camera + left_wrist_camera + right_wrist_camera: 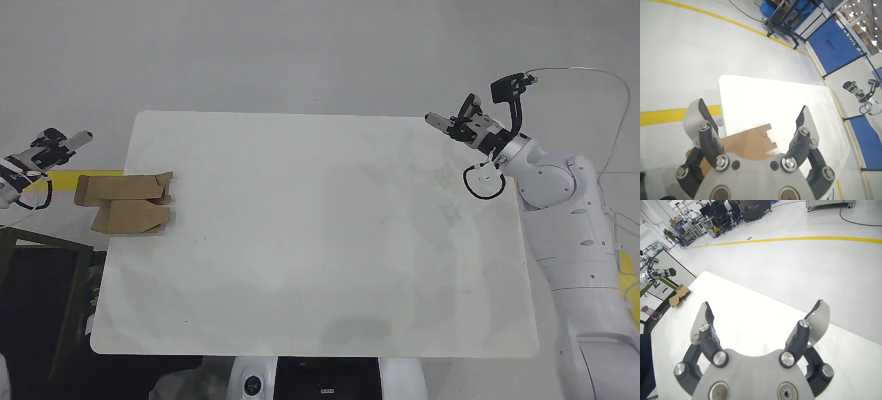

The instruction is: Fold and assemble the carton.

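Hanging spread wide with nothing between its jaws, the left gripper (pixel 752 110) sits off the table's left side. Just ahead of it and lower lies the carton (pixel 753 140), a flat brown blank with notched flaps. It rests on the left edge of the white table (pixel 772 91) and juts out past that edge over the floor. Farther off, by the far right corner of the tabletop, the right gripper (pixel 762 306) hovers over bare table, its jaws likewise apart and empty, well apart from the carton. No fold looks started, so the job seems to be at its very beginning. The chief risk, as I judge it, is the overhang: a downward press or sideways nudge on the unsupported part could tip or slide the blank off the table. A second risk is that the cardboard lies flush on the surface. A pinch may therefore catch just one layer or flap and crease it in the wrong place, or skid it away instead of lifting it. The top view makes the overhang and the two offset panels plain, where the left wrist view hides much of the blank behind the gripper's own body. That wrist view in turn gives the flap notches close up. The right wrist view shows the blank low and side-on, one edge seeming slightly lifted.
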